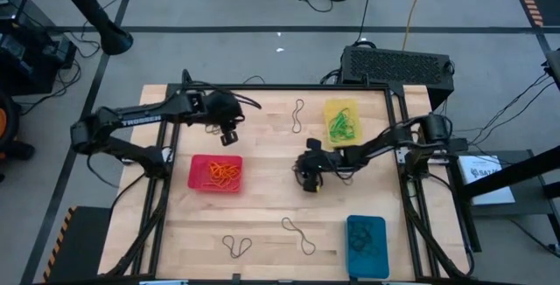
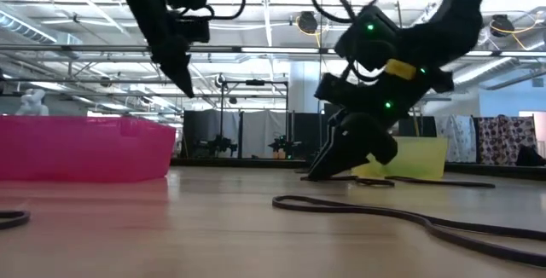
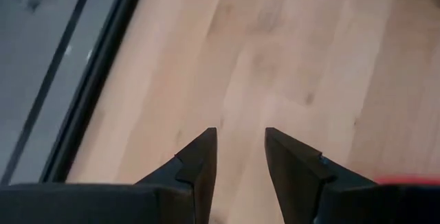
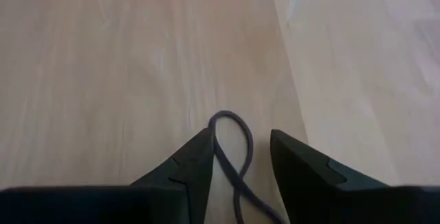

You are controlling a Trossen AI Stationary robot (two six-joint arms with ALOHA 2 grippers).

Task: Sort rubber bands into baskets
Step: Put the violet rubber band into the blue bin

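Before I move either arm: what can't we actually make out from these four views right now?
- High view: right gripper covers the dark band it straddles.
- Low view: red basket wall hides its contents; blue basket out of frame.
- High view: blue basket's dark bands too small to count.
- Left wrist view: open left gripper sees mostly bare table.

- Right gripper (image 4: 239,157) hangs close over the wooden table (image 4: 103,66), fingers (image 4: 187,165) parted.
- Dark rubber band (image 4: 234,152) lies on the table, twisted loop between the fingers, touching the inner edge of one.
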